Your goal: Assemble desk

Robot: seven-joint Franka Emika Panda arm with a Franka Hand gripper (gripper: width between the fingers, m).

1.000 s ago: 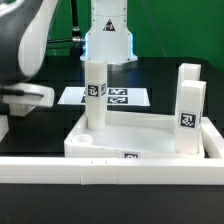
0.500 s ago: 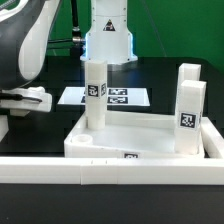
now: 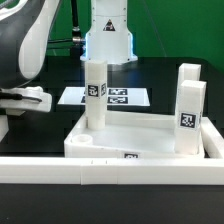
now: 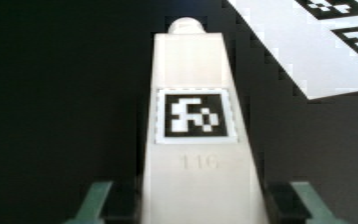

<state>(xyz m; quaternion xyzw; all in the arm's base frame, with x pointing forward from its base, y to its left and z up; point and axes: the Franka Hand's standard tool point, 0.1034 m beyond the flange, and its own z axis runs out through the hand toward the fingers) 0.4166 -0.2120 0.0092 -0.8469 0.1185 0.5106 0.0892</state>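
In the wrist view we see a white square post leg (image 4: 195,110) lying lengthwise between the two gripper fingers (image 4: 98,204), its black-and-white tag (image 4: 195,114) facing the camera. The gripper (image 4: 197,205) straddles the leg's near end, and the fingers are clamped on it. To the right of the leg's far, tapered tip, the corner of the marker board (image 4: 318,45) lies on the black table.

The exterior view shows none of that leg clearly. Nearest the camera, a long white border bar (image 3: 110,171) runs across the frame. Behind it sits the rimmed tabletop slab (image 3: 135,132), with three legs standing upright at its corners: one (image 3: 95,95) at the far corner on the exterior view's left, and two (image 3: 190,115) at the exterior view's right. Further back, the marker board (image 3: 125,96) lies flat. At the exterior view's left edge, the arm's white hand (image 3: 25,97) is low over the table, its fingertips not visible to us. The robot base (image 3: 108,35) stands at the rear.
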